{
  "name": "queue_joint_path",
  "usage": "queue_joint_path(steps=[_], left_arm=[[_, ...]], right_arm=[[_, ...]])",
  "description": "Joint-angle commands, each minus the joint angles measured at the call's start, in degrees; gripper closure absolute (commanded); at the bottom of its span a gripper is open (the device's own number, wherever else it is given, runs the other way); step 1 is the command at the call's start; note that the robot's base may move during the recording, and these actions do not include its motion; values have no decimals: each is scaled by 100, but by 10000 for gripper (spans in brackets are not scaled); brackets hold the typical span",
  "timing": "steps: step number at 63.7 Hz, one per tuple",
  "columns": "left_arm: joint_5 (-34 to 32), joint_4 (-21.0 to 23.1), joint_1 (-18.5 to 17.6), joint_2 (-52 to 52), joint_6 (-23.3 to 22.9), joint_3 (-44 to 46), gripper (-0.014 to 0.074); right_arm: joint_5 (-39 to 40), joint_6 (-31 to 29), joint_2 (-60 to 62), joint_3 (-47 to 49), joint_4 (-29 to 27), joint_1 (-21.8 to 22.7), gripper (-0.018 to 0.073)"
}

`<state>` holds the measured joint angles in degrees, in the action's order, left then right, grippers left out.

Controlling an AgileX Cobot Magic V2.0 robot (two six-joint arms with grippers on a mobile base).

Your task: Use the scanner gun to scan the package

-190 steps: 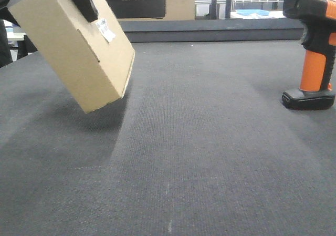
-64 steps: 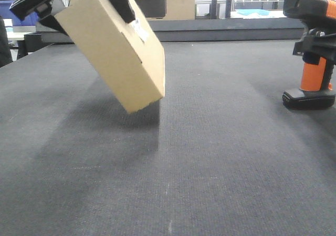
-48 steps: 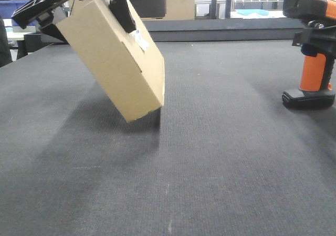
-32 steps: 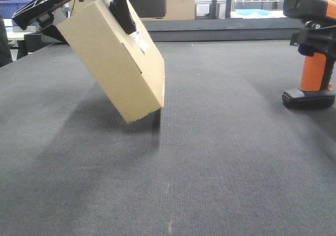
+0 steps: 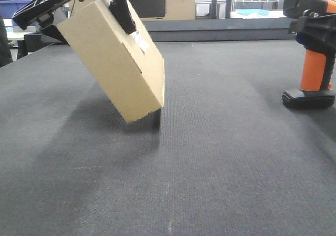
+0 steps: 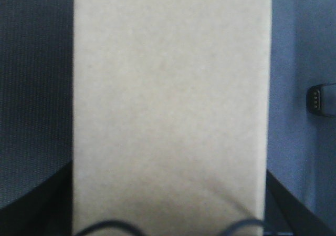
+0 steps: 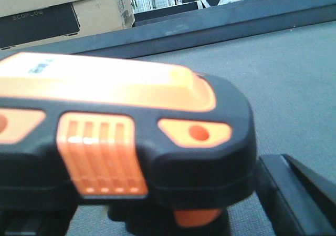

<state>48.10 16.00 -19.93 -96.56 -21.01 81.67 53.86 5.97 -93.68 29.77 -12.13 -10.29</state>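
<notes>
The package (image 5: pixel 113 62) is a tan flat box hanging tilted at the upper left, its lowest corner just above the dark mat. A small white label (image 5: pixel 140 41) shows on its upper face. My left gripper (image 5: pixel 84 10) is shut on the package's top end, one black finger (image 5: pixel 121 7) lying across the labelled face. In the left wrist view the package (image 6: pixel 170 89) fills the middle of the frame. The scanner gun (image 5: pixel 314 70) stands on its black foot at the right edge. My right gripper (image 5: pixel 310 31) is open and straddles the orange handle just under the head. The scanner gun's head (image 7: pixel 121 136) fills much of the right wrist view.
A bigger cardboard box with a black panel (image 5: pixel 152 4) stands behind the table; it also shows in the right wrist view (image 7: pixel 52 15). A raised dark ledge (image 5: pixel 220 30) closes the far edge of the mat. A small black part (image 6: pixel 323 99) lies right of the package.
The package has swung right and lower since three seconds ago, then held still. My right gripper came in at the scanner's handle, just under its head. The scanner has not moved.
</notes>
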Motion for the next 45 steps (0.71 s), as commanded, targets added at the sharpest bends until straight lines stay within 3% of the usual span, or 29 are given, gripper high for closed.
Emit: queue_joint_path(steps=[1,23,28,33,45], left_arm=[[-89,35,-43,25,-18,35,708],[-57,197,-43,25,-18,35,708],[-68,223,-43,25,-18,35,708],[-68,259,-43,25,-18,35,708],[-93,340,-43,25,-18,35,708]], right_arm=[[51,-3,-4,41,-52,-14,-10],[49,-3,-4,41,-290,-14,13],[49,-3,-4,41,-360,-14,97],[49,-3,-4,41,-360,-14,237],[49,-3,-4,41,-326,-14,687]])
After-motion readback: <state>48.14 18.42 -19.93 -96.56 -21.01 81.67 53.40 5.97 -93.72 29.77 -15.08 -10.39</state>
